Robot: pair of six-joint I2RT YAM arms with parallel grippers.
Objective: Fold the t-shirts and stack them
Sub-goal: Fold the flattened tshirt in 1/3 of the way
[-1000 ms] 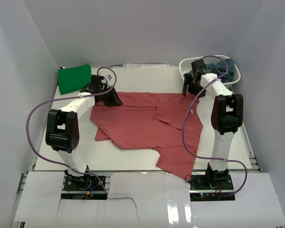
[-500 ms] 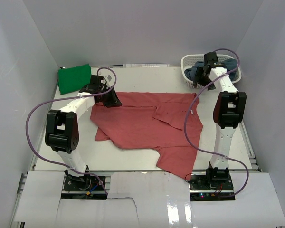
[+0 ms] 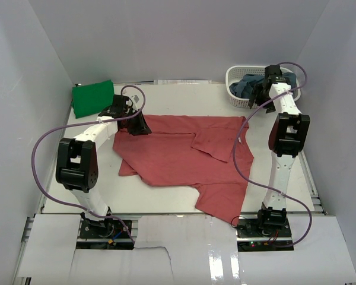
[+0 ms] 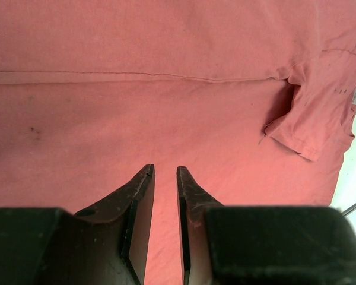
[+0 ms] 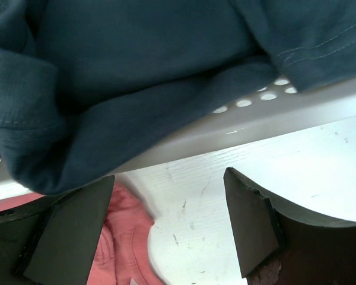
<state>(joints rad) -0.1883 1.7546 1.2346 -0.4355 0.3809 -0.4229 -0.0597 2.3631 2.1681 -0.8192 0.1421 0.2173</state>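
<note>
The salmon-red t-shirt lay spread and only partly folded across the middle of the surface, one sleeve doubled over its body. The green t-shirt sat folded at the far left corner, and the grey-blue t-shirts were heaped in the white basket at the far right.

The right tool hung by the basket's rim with its jaws spread wide and empty, dark cloth draped over the rim just above it. A bite taken there would likely catch tangled layers and lift more than one shirt, or hook the lattice wall and drag the basket. A shirt pulled free might also land on the unfinished red one.

The left tool hovered low over the red shirt's far left part, jaws nearly pressed together with a thin gap and nothing between them. Any sideways travel would pass above the cloth.

How many grey-blue shirts filled the basket could not be told, as the right arm covered part of it. The left fingertips were clear of the cloth
</note>
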